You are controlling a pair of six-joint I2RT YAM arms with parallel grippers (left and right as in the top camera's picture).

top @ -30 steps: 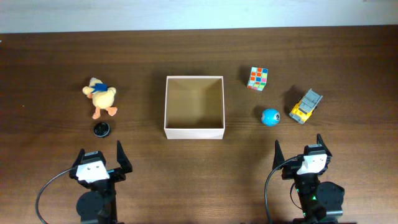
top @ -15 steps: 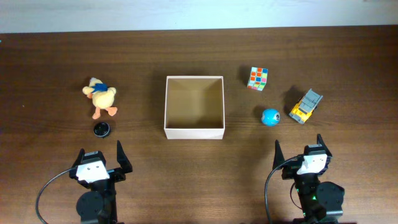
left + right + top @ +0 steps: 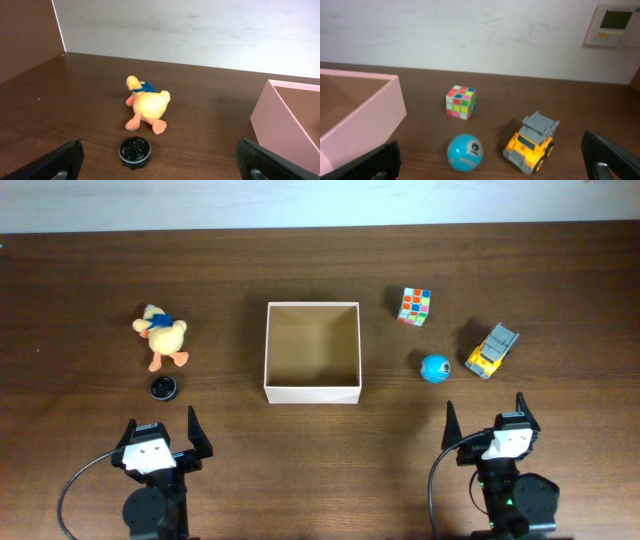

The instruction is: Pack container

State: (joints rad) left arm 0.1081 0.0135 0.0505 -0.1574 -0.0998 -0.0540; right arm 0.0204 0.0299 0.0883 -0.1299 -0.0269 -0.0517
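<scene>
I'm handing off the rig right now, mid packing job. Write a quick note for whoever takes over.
Left hand: open, empty, near edge of the table.
Right hand: open, empty, near edge too.
Box: middle of the table, nothing inside.
Left of the box: duck and black disc.
Right of the box: puzzle cube, blue ball, yellow truck.
Done: nothing packed yet.
Left: likely all five items go into the box.
</scene>
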